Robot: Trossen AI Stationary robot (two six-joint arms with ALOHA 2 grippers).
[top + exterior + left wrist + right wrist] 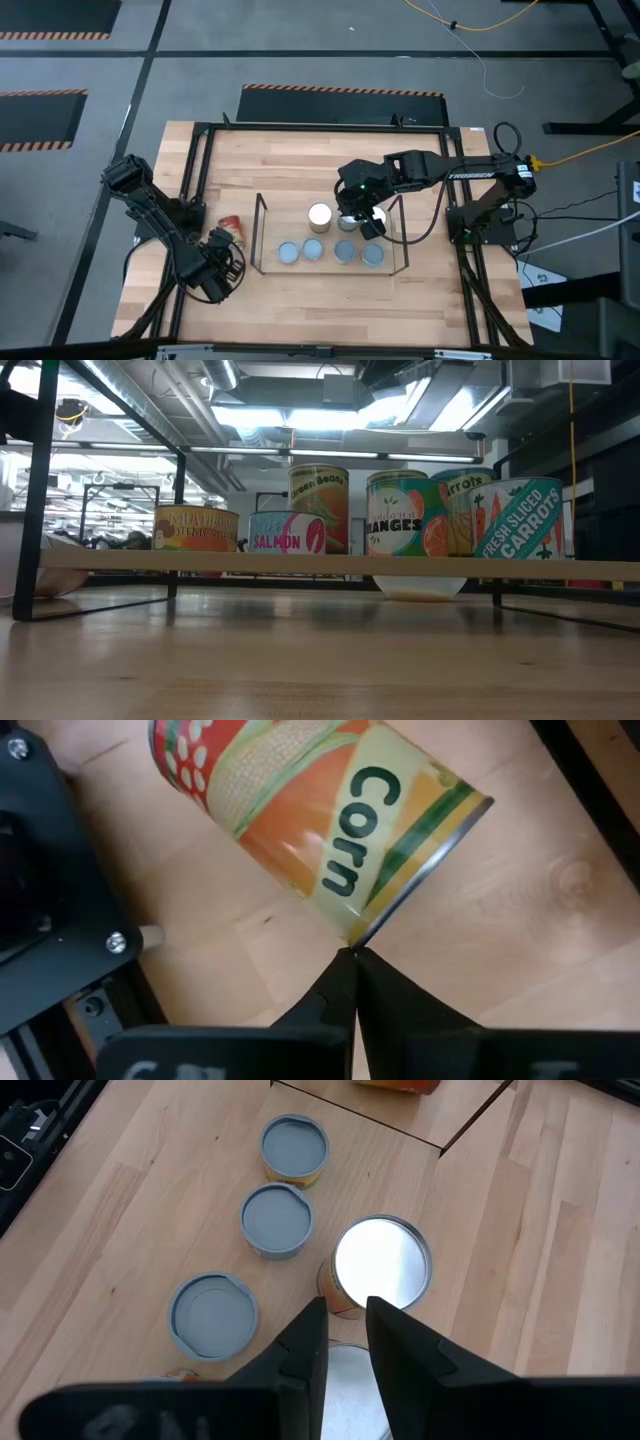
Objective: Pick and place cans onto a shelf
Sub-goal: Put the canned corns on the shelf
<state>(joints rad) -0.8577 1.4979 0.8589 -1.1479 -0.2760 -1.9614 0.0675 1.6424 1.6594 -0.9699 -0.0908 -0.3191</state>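
Left hand (352, 960) fingers pressed together, empty, tips just beside fallen corn can (230, 229) on tabletop (320, 300) left of shelf (262, 232). Right hand (362, 224) narrow above shelf's upright cans (330, 251); grip apparently none.

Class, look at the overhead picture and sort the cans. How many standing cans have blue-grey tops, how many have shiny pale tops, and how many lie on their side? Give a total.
Blue-grey-topped cans: 4
Shiny pale-topped cans: 3
Corn can on its side: 1
Total: 8 cans
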